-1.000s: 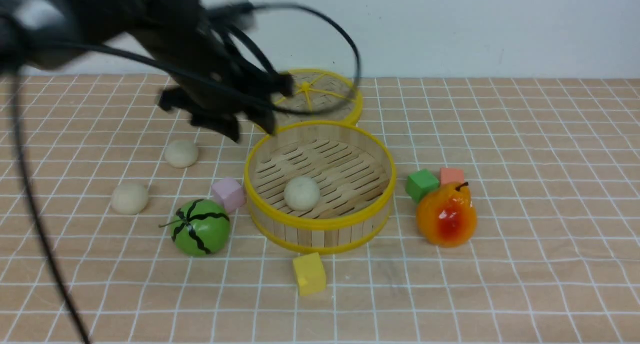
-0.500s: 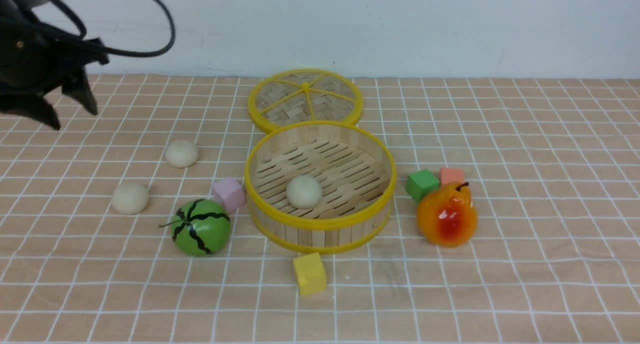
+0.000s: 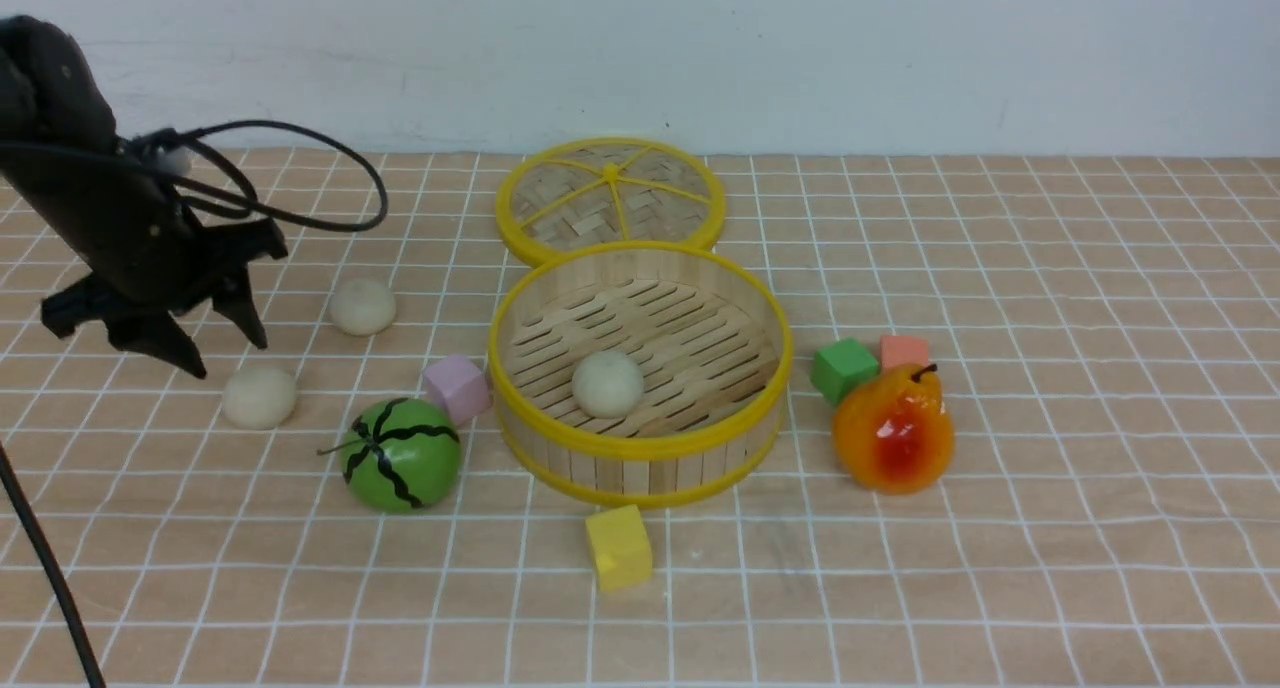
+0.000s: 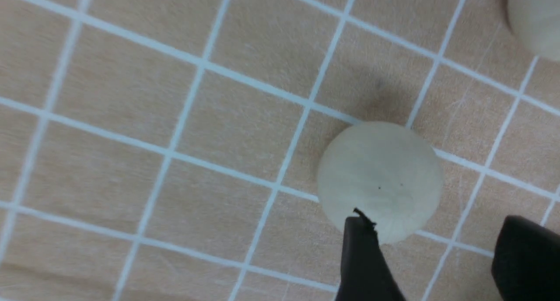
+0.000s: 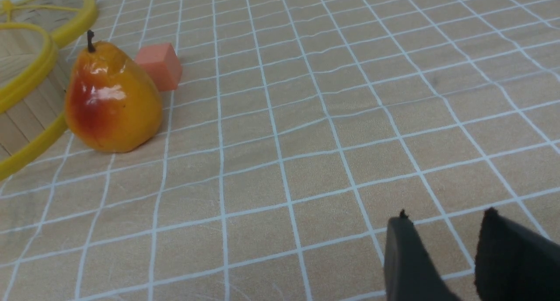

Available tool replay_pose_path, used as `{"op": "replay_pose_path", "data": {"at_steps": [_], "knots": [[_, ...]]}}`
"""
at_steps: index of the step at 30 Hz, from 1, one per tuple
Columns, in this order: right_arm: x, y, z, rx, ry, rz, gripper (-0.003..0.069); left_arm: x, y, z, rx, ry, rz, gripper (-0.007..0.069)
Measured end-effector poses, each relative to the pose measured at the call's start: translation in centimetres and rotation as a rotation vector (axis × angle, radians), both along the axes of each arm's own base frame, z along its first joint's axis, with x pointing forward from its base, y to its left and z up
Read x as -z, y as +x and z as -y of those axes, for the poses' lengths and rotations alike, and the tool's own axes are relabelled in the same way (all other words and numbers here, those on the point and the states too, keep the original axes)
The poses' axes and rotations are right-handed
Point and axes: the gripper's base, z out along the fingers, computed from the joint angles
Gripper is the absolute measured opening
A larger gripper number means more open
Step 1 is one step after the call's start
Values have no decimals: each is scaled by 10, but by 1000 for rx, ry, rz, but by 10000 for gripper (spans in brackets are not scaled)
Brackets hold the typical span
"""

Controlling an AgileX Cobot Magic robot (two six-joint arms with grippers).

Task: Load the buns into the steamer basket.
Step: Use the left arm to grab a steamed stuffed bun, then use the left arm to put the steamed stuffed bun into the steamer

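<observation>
One bun lies on the slatted floor of the steamer basket. Two buns lie on the cloth to its left, a nearer one and a farther one. My left gripper is open and empty, just above and behind the nearer bun. In the left wrist view that bun lies just ahead of the gripper, partly behind one fingertip; the other bun shows at the corner. My right gripper is open and empty over bare cloth, out of the front view.
A green watermelon toy and a pink cube sit between the nearer bun and the basket. The flat lid lies behind the basket. A yellow cube, a green cube, an orange cube and a pear surround it.
My left arm has swung from above the basket's back rim to the far left, then come down over the nearer loose bun. The bun in the basket has settled.
</observation>
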Motion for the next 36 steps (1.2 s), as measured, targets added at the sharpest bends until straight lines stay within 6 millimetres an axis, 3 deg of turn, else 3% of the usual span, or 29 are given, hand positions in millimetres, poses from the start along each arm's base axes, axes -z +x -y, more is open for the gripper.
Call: {"op": "replay_pose_path", "data": {"at_steps": [13, 25, 29, 33, 35, 36], "knots": [[0, 0, 0, 0, 0, 0, 241, 30, 12, -2, -14, 1, -4, 291], [0, 0, 0, 0, 0, 0, 241, 31, 12, -2, -14, 3, -5, 62], [0, 0, 0, 0, 0, 0, 241, 17, 8, -1, -10, 2, 4, 26], [0, 0, 0, 0, 0, 0, 241, -13, 1, 0, -12, -2, 68, 6], [0, 0, 0, 0, 0, 0, 241, -44, -8, 5, -9, -31, 140, 2], [0, 0, 0, 0, 0, 0, 241, -49, -9, 5, -5, -32, 152, 2]]}}
